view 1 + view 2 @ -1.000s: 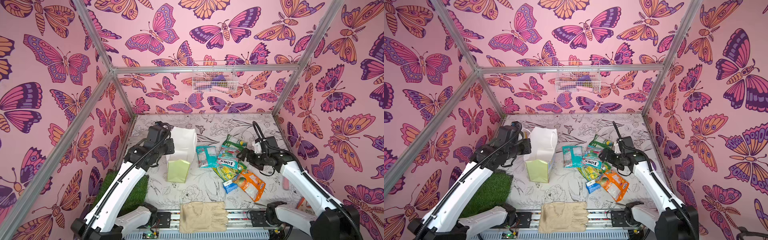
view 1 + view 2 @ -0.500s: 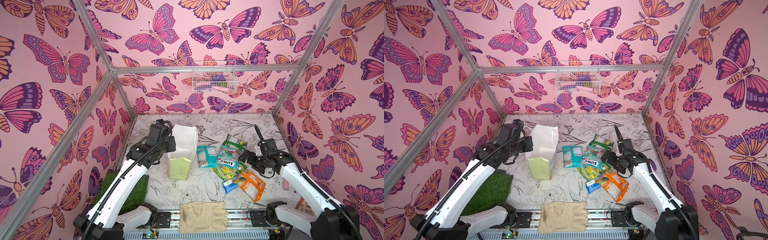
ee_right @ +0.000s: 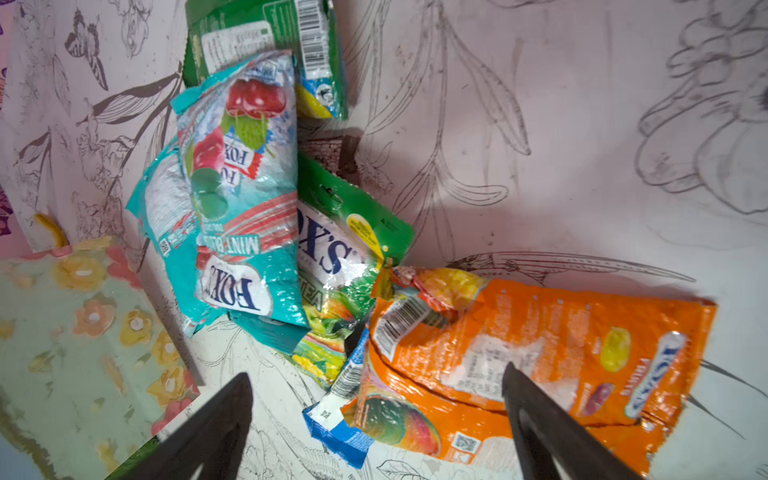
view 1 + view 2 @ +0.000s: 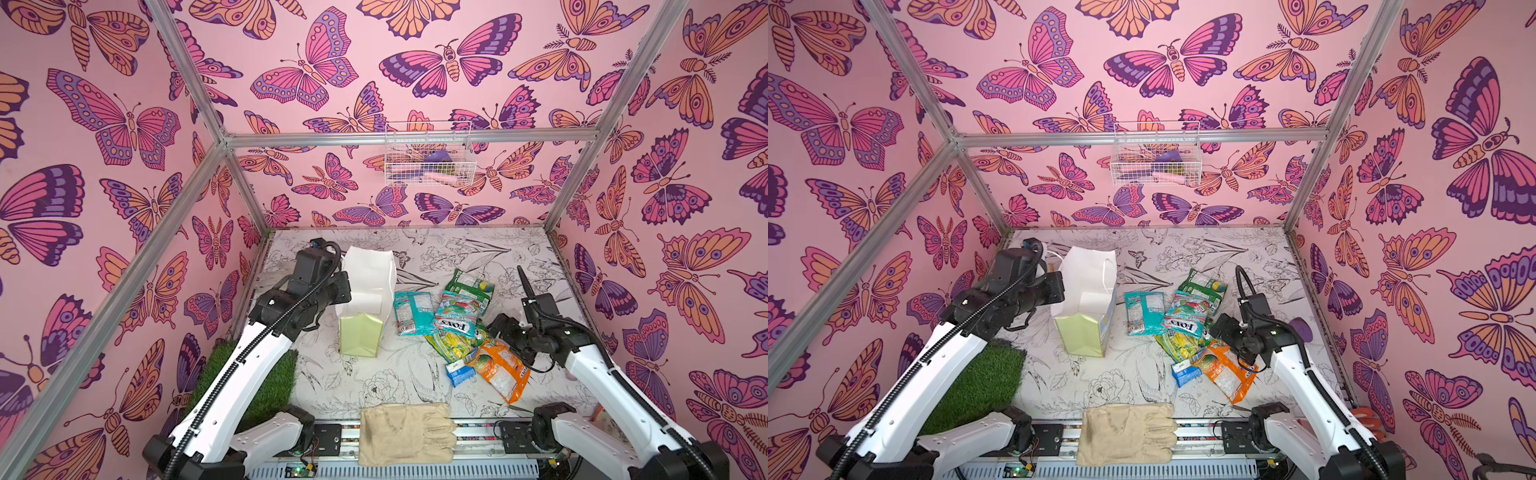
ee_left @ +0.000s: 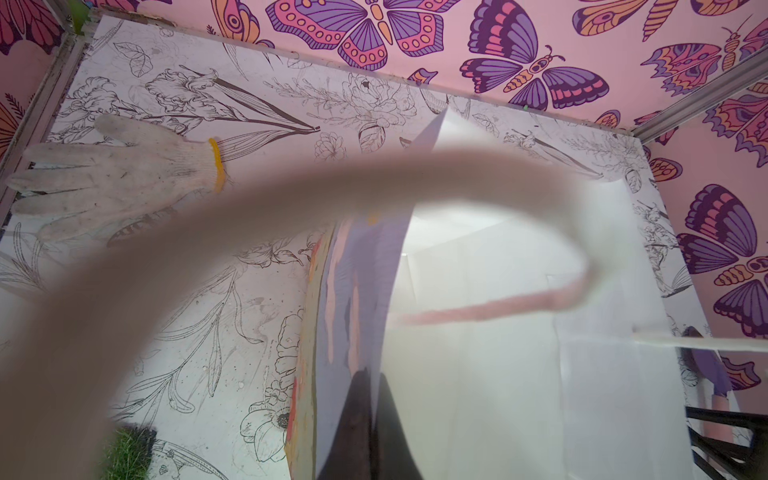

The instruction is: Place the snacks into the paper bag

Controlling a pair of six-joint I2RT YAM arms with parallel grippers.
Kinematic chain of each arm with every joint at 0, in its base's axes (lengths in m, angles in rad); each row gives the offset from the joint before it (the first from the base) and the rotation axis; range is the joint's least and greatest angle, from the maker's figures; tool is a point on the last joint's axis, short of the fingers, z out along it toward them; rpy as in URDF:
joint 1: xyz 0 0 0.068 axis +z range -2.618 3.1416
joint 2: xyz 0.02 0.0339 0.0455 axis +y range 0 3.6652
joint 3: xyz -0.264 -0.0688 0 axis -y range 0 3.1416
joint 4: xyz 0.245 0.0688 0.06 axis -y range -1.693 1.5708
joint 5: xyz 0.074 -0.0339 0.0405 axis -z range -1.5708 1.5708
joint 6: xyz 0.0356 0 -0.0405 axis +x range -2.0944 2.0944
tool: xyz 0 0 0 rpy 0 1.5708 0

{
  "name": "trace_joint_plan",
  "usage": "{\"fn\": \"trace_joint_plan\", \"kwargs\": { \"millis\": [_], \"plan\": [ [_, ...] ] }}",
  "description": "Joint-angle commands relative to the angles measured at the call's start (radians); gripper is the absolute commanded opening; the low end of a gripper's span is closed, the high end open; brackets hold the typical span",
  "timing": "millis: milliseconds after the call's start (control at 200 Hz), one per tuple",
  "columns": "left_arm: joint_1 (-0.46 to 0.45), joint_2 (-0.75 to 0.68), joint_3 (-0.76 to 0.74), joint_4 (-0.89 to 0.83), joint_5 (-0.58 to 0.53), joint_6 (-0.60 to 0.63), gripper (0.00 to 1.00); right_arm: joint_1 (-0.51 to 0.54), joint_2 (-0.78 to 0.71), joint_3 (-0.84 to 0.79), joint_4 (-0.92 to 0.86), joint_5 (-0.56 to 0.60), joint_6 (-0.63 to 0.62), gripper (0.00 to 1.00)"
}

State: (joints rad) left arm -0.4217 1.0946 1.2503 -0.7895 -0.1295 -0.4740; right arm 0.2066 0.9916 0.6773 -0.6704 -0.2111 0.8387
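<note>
Snacks (image 3: 249,232) lie just under the spread right claw (image 3: 376,372), orange packet (image 3: 540,332) nearest; left claw (image 5: 371,376) pinches the paper bag (image 4: 365,282).

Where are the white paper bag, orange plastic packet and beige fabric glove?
White paper bag (image 4: 370,284): in a top view, white face.
Orange plastic packet (image 3: 552,328): right wrist view, middle.
Beige fabric glove (image 4: 405,434): in a top view, palm.
</note>
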Motion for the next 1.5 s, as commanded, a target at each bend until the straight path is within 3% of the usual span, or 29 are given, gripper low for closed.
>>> {"fn": "trace_joint_plan", "kwargs": {
  "millis": [0, 631, 931, 1257, 1497],
  "plan": [
    [0.009, -0.022, -0.024, 0.011, 0.014, -0.021, 0.00, 0.007, 0.061, 0.054, 0.068, -0.068, -0.019, 0.91],
    [0.014, -0.033, -0.037, 0.011, 0.019, -0.040, 0.00, 0.019, 0.399, 0.140, 0.292, -0.179, -0.071, 0.75],
    [0.014, -0.041, -0.043, 0.011, 0.019, -0.053, 0.00, 0.035, 0.492, 0.164, 0.354, -0.188, -0.072, 0.63],
    [0.014, -0.053, -0.052, 0.009, 0.025, -0.063, 0.00, 0.059, 0.533, 0.171, 0.392, -0.156, -0.062, 0.57],
    [0.014, -0.056, -0.061, 0.010, 0.016, -0.071, 0.00, 0.059, 0.546, 0.174, 0.395, -0.148, -0.062, 0.41]
  ]
}}
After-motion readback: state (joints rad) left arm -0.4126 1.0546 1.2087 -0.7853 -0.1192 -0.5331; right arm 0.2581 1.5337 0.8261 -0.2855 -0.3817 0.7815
